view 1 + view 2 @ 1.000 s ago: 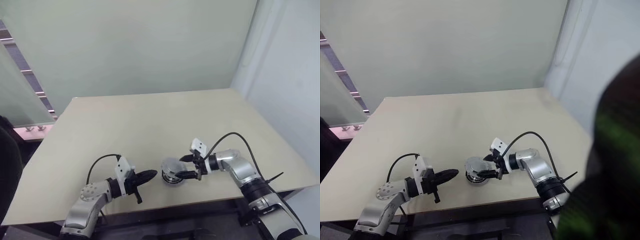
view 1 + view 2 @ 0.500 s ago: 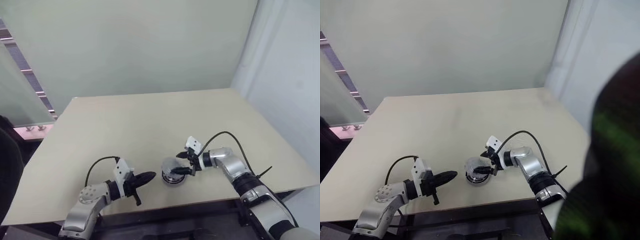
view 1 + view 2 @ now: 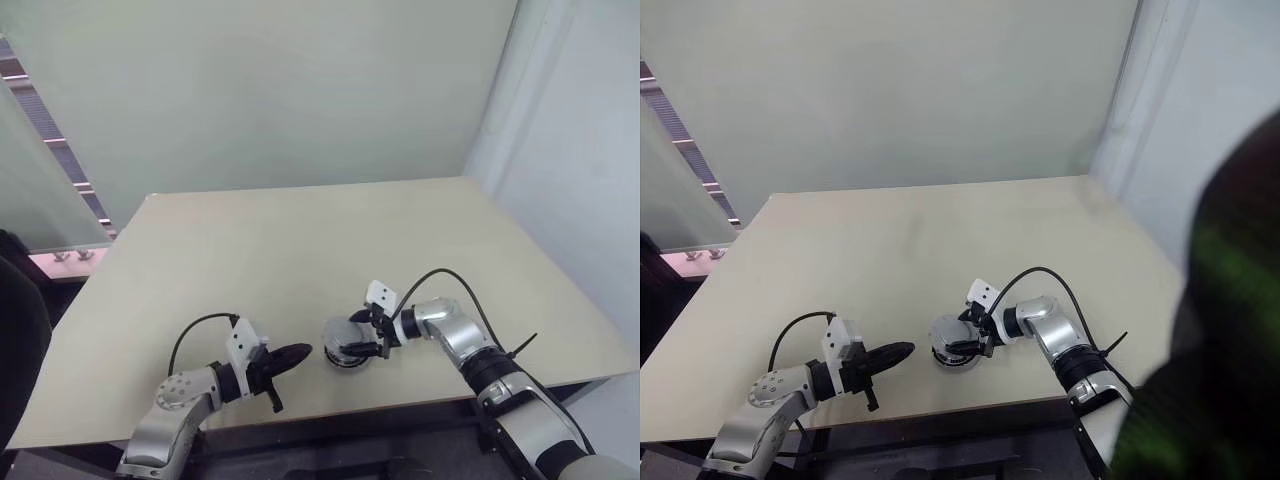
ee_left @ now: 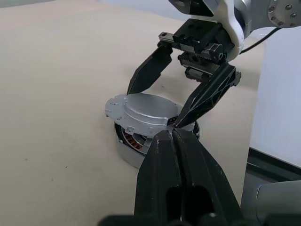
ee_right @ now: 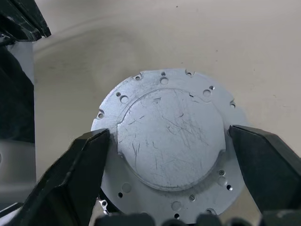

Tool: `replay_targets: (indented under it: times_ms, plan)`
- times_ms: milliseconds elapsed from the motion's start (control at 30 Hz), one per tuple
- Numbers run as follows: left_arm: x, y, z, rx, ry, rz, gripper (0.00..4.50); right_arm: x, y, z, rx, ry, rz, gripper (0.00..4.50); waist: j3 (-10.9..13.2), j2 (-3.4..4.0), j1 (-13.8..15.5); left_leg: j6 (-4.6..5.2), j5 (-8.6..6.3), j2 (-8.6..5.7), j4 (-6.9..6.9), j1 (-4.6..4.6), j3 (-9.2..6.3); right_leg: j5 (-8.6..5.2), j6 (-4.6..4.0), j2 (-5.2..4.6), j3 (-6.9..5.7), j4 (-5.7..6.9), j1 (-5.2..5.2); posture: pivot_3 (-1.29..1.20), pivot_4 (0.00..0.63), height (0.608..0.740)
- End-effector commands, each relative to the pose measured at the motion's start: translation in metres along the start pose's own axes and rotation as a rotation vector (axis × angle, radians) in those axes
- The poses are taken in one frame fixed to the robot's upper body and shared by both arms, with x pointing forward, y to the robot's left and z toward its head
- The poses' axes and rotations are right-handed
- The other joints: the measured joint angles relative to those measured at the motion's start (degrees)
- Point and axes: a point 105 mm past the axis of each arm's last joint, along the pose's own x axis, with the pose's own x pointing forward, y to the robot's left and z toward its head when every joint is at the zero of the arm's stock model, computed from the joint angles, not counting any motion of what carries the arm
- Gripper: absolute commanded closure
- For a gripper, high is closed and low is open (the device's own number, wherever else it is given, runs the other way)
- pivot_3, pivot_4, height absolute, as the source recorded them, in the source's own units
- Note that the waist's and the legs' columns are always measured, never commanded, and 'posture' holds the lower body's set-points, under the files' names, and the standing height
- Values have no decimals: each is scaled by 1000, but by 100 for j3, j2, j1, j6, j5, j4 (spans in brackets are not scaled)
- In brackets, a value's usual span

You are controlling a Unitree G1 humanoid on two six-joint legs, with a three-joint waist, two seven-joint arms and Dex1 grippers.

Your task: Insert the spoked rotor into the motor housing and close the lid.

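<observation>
The grey lid [image 5: 169, 141] lies on top of the motor housing [image 4: 134, 143], whose copper windings show under its rim; it looks slightly askew. My right gripper [image 5: 169, 134] is open, one finger [image 5: 80, 174] on each side of the lid's raised centre and close to it; contact cannot be made out. In the head view the lid [image 3: 343, 338] sits near the table's front edge with the right gripper [image 3: 358, 335] over it. My left gripper [image 3: 300, 352] is shut and empty, pointing at the housing from a short way to its left. The spoked rotor is hidden.
The pale wooden table [image 3: 300, 240] stretches far back to a plain wall. Its front edge runs just below both arms. A black cable [image 3: 450, 275] loops above my right forearm.
My right forearm has swung in toward the lid and its fingers sit a little closer around it. The left gripper and the lid have stayed where they were.
</observation>
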Motion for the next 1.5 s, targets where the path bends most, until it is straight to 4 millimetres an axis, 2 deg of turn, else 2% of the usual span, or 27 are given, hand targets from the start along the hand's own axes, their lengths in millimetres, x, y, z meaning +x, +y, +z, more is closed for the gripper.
replay_targets:
  times_ms: [33,300,567,900,1500]
  plan:
    - [-1,0,14,44,-34,-6,4500,-3,-2,7,-35,-4,5,1267,0,0,1,0,0,0,0,0,0,0,0,0,0,0,0,0,0,740]
    - [4,0,15,44,-38,-20,4500,-4,0,9,-59,28,33,1293,0,0,0,0,0,-1,0,0,0,0,0,0,1,0,1,0,0,740]
    - [6,0,14,41,-35,-30,4500,0,8,1,-113,137,66,1293,-1,0,3,0,0,-3,-3,0,-3,0,0,0,1,0,1,0,0,740]
    - [7,4,13,38,-35,-23,4500,4,5,-6,-106,227,27,1293,-1,0,3,0,0,-3,-5,3,-3,0,0,0,1,-1,3,0,0,740]
    - [10,1,10,24,-39,-29,4500,2,10,-17,-150,286,56,1293,-3,0,3,0,0,-3,-2,7,-4,0,0,0,1,-1,8,0,0,740]
